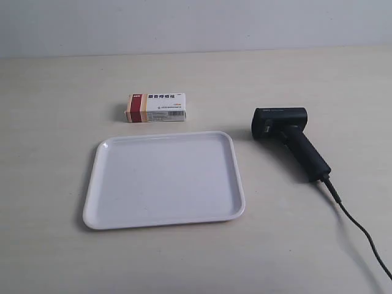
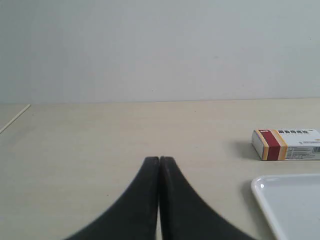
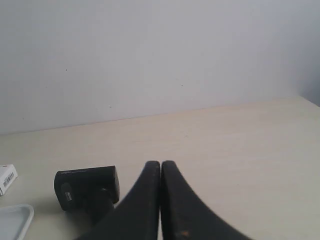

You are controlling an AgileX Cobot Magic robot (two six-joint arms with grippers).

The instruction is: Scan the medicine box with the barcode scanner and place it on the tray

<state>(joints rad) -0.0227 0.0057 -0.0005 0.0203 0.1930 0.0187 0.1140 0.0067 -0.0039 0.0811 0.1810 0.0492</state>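
The white medicine box with its dark red and orange band lies flat on the table just behind the white tray. The black barcode scanner lies on its side beside the tray, its cable trailing toward the front edge. No arm shows in the exterior view. In the left wrist view my left gripper is shut on nothing, well above bare table, with the medicine box and a tray corner off to one side. My right gripper is shut and empty, with the scanner head on the table well beyond its fingers.
A pale wooden table runs back to a plain light wall. A box end and a tray corner show at the edge of the right wrist view. A table edge line shows in the left wrist view.
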